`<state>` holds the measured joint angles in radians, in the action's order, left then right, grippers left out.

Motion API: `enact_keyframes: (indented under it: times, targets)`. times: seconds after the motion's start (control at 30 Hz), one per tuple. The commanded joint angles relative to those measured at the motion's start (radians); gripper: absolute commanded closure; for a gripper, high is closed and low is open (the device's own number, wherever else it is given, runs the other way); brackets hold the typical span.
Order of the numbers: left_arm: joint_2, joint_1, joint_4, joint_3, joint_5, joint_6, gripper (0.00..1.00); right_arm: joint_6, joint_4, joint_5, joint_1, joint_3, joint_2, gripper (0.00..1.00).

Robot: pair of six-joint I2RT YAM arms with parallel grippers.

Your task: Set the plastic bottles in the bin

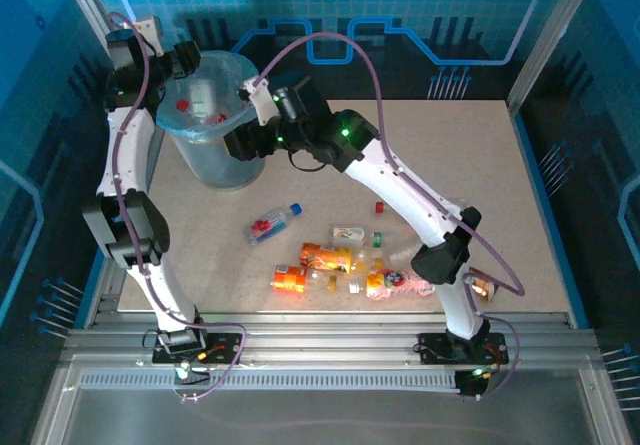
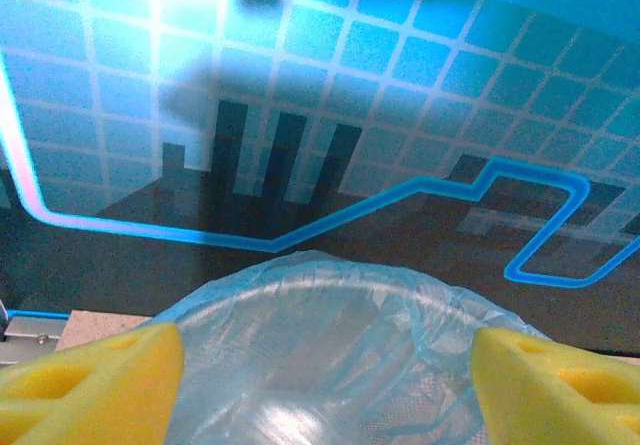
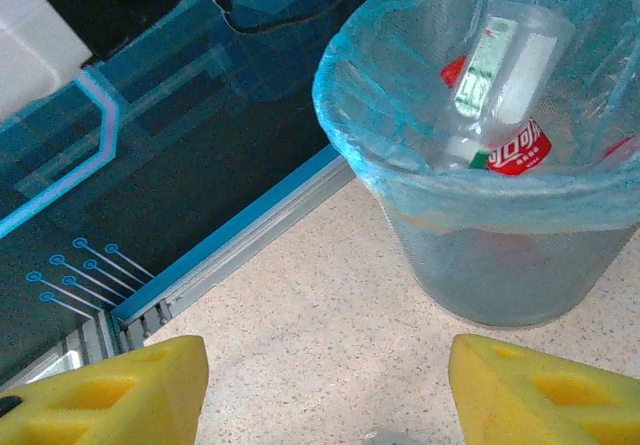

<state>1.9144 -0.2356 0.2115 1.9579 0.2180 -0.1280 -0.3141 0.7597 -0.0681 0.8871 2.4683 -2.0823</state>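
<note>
- The bin [image 1: 215,165] sits upper left in the top view, w/ a few red-label bottles [image 3: 505,75] already inside.
- My left gripper [image 2: 328,350] is over the bin mouth, fingers spread wide, nothing btwn them.
- My right gripper [image 3: 328,365] is beside the bin, fingers apart. It's not pinching anything.
- The loose bottles [image 1: 325,257] are clustered lower centre on the table [image 1: 500,185], so I reckon under half done.

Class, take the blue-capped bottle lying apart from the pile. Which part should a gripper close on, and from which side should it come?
Probably the middle of the blue-capped bottle, from straight above, jaws across its width. It lies flat and slanted, cap pointing far-right, with bare table along both long sides; the cap end looks narrower.
</note>
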Motion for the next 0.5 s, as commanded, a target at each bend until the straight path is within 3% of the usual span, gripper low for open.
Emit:
enact_keyframes:
  times: [0.0,0.47]
  targets:
    - [-0.018,-0.002,-0.047,-0.025,-0.002,0.025,0.22,-0.008,0.004,-0.025,-0.016,0.021,-0.019,0.34]
    - [-0.044,0.001,-0.034,-0.039,-0.005,0.021,0.23,-0.016,0.021,-0.038,-0.024,0.015,-0.016,0.34]
